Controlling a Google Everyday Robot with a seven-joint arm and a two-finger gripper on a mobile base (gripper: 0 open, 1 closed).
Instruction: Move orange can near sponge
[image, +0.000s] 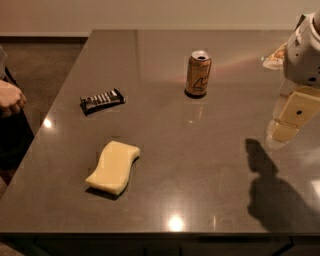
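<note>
The orange can (198, 73) stands upright toward the back of the dark grey table (200, 165), silver top up and a dark triangular graphic on its side. The pale yellow sponge (114, 166) lies flat near the front left, well apart from the can. My gripper (290, 122) hangs above the table's right side, to the right of the can and somewhat nearer the front. It holds nothing and touches neither object. Its shadow falls on the table at the front right.
A flat black snack bar wrapper (102, 100) lies on the left part of the table, between the can and the sponge. A person's hand (10, 98) is at the left edge, off the table. The pale thing at the back right is a finger of my gripper.
</note>
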